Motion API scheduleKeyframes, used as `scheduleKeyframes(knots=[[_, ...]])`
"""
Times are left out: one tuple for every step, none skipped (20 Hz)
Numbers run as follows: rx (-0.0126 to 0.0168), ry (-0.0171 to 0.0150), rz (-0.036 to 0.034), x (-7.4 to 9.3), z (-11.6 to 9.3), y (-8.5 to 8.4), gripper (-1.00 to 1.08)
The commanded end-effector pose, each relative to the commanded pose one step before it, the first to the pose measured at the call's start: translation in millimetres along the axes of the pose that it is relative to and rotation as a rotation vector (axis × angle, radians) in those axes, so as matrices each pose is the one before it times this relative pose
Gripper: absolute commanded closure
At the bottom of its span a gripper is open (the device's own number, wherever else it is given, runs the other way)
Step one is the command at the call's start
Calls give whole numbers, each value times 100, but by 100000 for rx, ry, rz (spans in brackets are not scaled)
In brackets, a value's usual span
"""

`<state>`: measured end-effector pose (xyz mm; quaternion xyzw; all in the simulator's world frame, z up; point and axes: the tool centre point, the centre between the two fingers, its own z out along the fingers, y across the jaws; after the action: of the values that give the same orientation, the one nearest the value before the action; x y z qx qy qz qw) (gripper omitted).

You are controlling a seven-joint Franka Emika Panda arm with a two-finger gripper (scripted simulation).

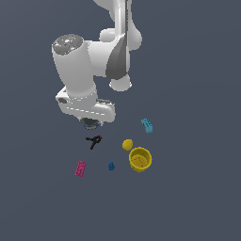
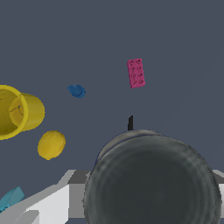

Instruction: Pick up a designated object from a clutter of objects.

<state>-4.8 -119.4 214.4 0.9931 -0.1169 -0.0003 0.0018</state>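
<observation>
The designated object (image 1: pixel 89 124), a dark grey squat round thing, sits right under my hand in the exterior view. In the wrist view it fills the near part of the picture (image 2: pixel 151 183). My gripper (image 2: pixel 146 175) has a finger against each side of it and looks shut on it; the gripper (image 1: pixel 89 121) is mostly hidden by the hand in the exterior view. The black red-tipped tool (image 1: pixel 94 140) lies just beside the object. In the wrist view only a black sliver of the tool (image 2: pixel 130 123) shows behind it.
The yellow cup (image 1: pixel 140 159) (image 2: pixel 17 112) and yellow ball (image 1: pixel 127 144) (image 2: pixel 51 144) lie toward the exterior view's right. Also around are the blue lump (image 1: pixel 111 166) (image 2: pixel 77 91), the magenta brick (image 1: pixel 80 168) (image 2: pixel 136 73) and the cyan brick (image 1: pixel 147 125) (image 2: pixel 11 198).
</observation>
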Motion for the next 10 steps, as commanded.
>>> scheduleKeyframes(knots=[[-51, 0, 58, 822, -2435, -1278, 108], [0, 0, 0, 346, -938, -509, 108], [26, 12, -39, 344, -944, -525, 108], [0, 0, 0, 351, -935, -510, 108], [40, 1, -27, 352, -933, -513, 108], [0, 0, 0, 345, -901, -493, 108], [41, 0, -26, 334, -868, -479, 108], [0, 0, 0, 327, -834, -458, 108], [41, -1, -26, 317, -806, -446, 108], [0, 0, 0, 311, -776, -428, 108]])
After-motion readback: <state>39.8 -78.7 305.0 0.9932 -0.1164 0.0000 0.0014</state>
